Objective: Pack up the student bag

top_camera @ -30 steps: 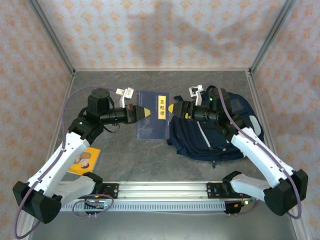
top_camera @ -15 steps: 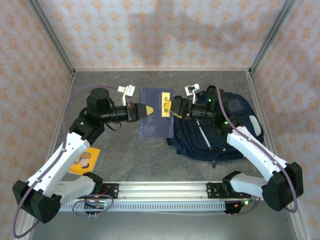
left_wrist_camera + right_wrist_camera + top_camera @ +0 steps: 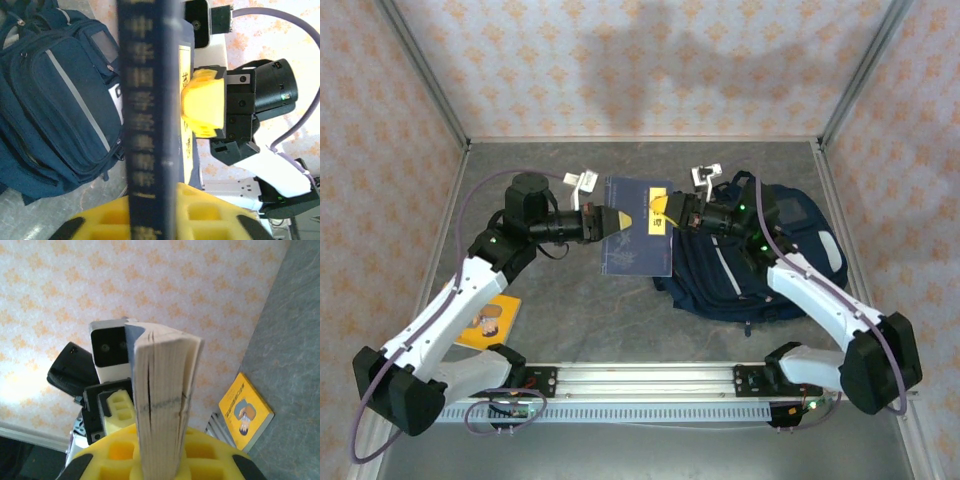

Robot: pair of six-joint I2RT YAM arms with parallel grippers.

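The right gripper (image 3: 667, 211) is clamped on a navy blue book (image 3: 632, 248) that is held upright above the table. In its wrist view the cream page edges run straight up between its yellow fingers (image 3: 120, 452). Opposite it, the left gripper (image 3: 618, 222) has the book's spine (image 3: 145, 100) between its own fingers, but whether they are pressing on it cannot be told.

A yellow label (image 3: 657, 214) on the cover, right at the right gripper's tips, carries dark characters too small to read. Gold characters run down the spine, blurred beyond reading.

The student bag (image 3: 700, 280) lies flat on the table behind and below the right gripper, under that arm. It is navy with a thin white stripe, and it has a light patch whose print is cut off by the book.

A yellow book (image 3: 490, 320) with a cartoon figure on its cover lies well back from the left gripper, beside that arm's lower link.

The table (image 3: 580, 300) is mottled grey, with a metal rail (image 3: 650, 378) at its near edge. The walls (image 3: 640, 70) around it are pale pink, patterned with small orange motifs and framed by metal posts.
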